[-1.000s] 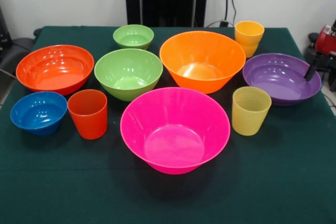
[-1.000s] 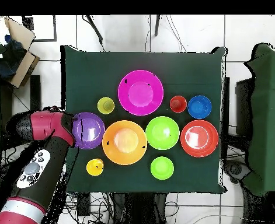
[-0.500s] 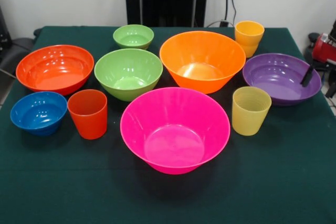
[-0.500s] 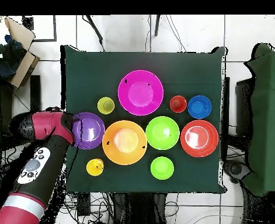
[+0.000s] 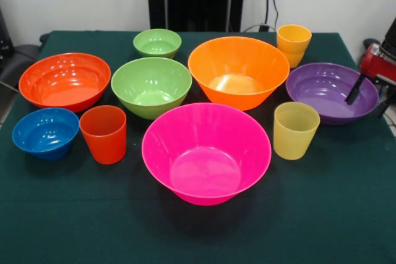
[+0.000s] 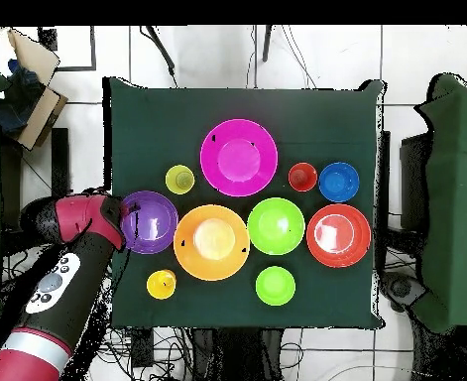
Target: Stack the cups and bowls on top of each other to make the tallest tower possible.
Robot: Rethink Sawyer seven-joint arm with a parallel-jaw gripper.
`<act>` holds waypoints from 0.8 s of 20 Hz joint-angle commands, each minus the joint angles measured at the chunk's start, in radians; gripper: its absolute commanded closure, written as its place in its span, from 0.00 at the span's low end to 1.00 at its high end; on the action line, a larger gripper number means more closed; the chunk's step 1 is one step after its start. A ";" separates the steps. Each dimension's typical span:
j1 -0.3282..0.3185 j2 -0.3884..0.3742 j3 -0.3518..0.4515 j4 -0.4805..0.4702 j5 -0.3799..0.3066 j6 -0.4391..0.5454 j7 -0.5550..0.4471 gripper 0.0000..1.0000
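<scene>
**Nothing stacked yet, gripper at purple bowl's edge**

Since no tower exists, you are at the first pick. Front view, left to right: glossy red-orange plastic bowl (image 5: pixel 64 81), small blue bowl (image 5: pixel 45 132), red-orange tumbler (image 5: pixel 103 134), medium green bowl (image 5: pixel 151 86), large pink bowl (image 5: pixel 206 152), large orange bowl (image 5: pixel 238 71), shallow purple bowl (image 5: pixel 331 92). All stand apart. Gripper (image 5: pixel 369 93) holds nothing, fingers spread astride the purple rim. Next: close, then carry to the orange base.

Ten separate vessels stand unstacked on the table (image 5: pixel 346 214), none nested.
</scene>
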 commanded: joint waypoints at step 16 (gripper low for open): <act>-0.028 0.036 0.125 -0.032 0.062 -0.041 0.193 1.00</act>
